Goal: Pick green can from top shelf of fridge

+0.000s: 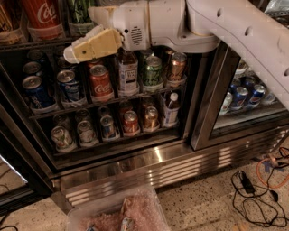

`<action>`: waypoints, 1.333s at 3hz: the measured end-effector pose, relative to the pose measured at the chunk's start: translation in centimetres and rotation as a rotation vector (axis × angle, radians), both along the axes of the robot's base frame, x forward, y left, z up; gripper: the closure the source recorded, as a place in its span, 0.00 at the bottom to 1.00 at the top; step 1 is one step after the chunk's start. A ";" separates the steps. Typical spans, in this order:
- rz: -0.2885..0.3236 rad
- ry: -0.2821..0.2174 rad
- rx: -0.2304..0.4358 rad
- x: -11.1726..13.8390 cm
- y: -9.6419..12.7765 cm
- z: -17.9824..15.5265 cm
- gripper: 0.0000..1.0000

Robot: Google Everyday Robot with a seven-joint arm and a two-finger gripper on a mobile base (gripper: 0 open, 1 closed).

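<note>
Green can [84, 11] stands upright third from the left on the top shelf [40, 44] of the fridge [135, 164], long axis vertical (lid out of view). The gripper [79, 49] hovers just below it, before the shelf's edge, pointing left, holding nothing; it is open. A red Coca-Cola can [43, 16] stands just left. Short cans [100, 82] fill the racks below.

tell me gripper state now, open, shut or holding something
Gripper: open. It is in front of the top shelf edge, just below the green can.
</note>
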State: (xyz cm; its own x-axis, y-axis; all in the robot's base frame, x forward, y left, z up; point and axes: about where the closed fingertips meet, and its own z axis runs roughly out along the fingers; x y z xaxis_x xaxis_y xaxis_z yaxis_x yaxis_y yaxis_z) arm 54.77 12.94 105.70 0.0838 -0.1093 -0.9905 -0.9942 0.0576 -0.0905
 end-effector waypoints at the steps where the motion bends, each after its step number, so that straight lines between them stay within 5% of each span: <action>1: -0.001 0.003 0.011 0.6 0.0 -0.5 0.00; 4: -0.178 -0.097 0.014 3.1 -1.1 0.4 0.00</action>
